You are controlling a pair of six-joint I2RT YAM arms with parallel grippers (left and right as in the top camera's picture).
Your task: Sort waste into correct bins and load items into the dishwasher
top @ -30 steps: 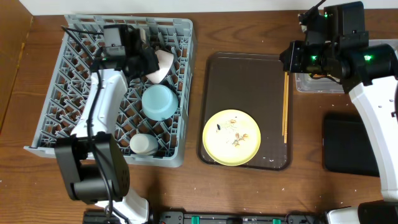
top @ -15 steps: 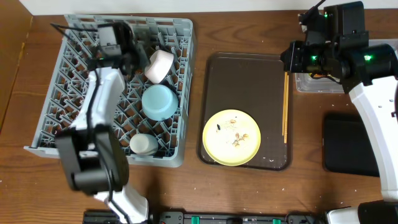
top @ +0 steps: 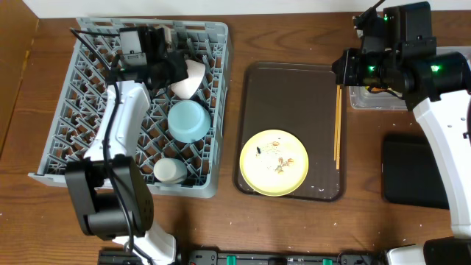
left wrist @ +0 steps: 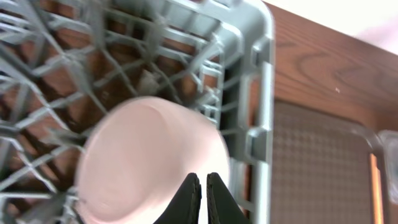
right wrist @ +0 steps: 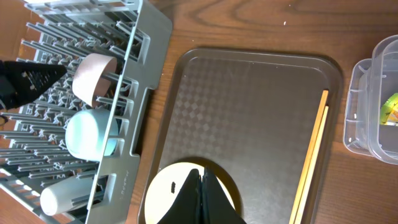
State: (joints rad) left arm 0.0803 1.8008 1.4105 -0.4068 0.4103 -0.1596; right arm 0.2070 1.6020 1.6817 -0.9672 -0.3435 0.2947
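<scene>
Over at the far side of the dish rack (top: 66,125), the left gripper (left wrist: 202,190) is right up against the white bowl (top: 188,77). Its jaws are drawn almost together, and we see nothing between them. Whether they nip the rim, we cannot tell. The bowl leans tilted against the pegs, which looks like the way to stand it for washing.

Nearer to us in the rack sit the light blue bowl (top: 189,120) and the small white cup (top: 170,171), the cup on its side by the near wall. So we judge three dishes are loaded.

On the brown tray (top: 291,96), the yellow plate (top: 274,163) waits at the near end with crumbs on it. The chopsticks (top: 338,125) lie along the tray's right edge.

The right gripper (right wrist: 201,186) hangs by the tray's far right corner, jaws closed to a point and holding nothing. To its right, the clear tub (right wrist: 373,124) holds the green-and-yellow wrapper (right wrist: 392,107). The black bin (top: 412,169) lies near right.

Our guess: the plate's crumbs need tipping out before it joins the rack.
</scene>
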